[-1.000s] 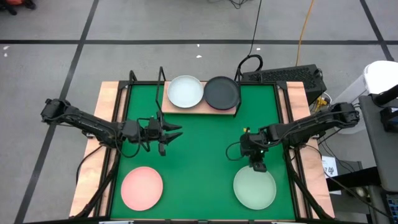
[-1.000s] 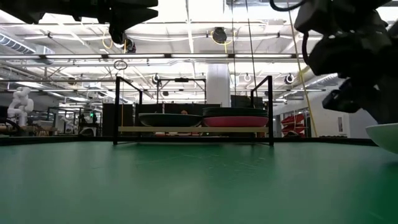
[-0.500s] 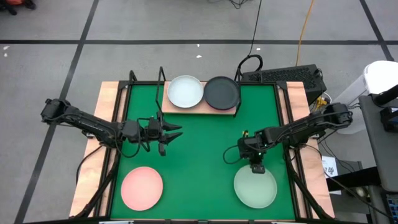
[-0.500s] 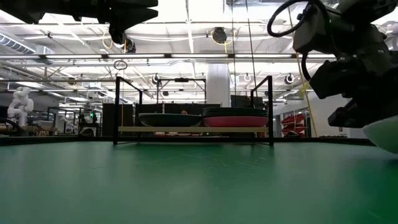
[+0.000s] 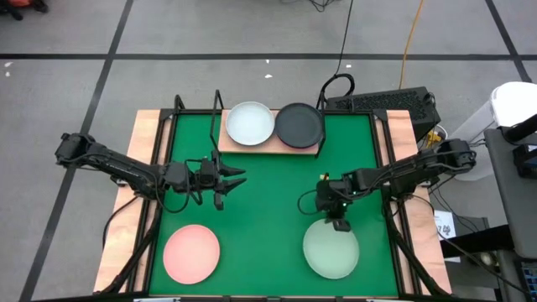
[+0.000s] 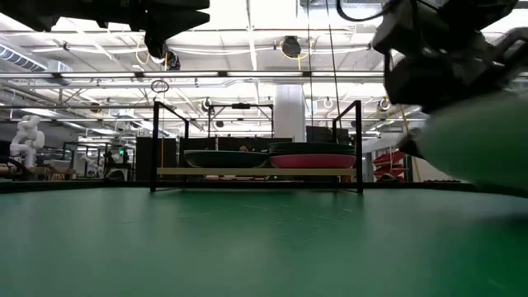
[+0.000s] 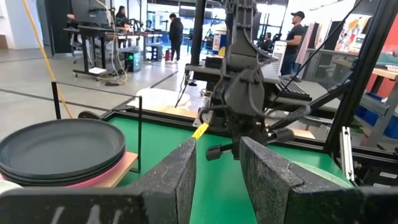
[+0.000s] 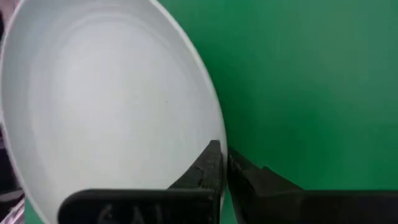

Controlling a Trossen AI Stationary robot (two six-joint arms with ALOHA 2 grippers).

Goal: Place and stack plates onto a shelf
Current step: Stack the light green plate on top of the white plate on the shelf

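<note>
your right gripper [image 5: 337, 223] pinches the mint plate [image 5: 331, 251] at its rim, lifted near the mat's front right. it looks stiff, light and slick, so keep that edge grip firm. left gripper [image 5: 231, 184] waits, fingers parted, empty.

Open green mat [image 5: 273, 189] lies between both arms; the shelf [image 5: 270, 143] already carries plates [image 5: 250, 122].

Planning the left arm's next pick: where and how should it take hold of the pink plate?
Grip the pink plate by its raised rim, one finger inside and one outside, coming from above at the edge nearest the left end effector. It lies flat on the mat, so only the rim offers purchase.
</note>
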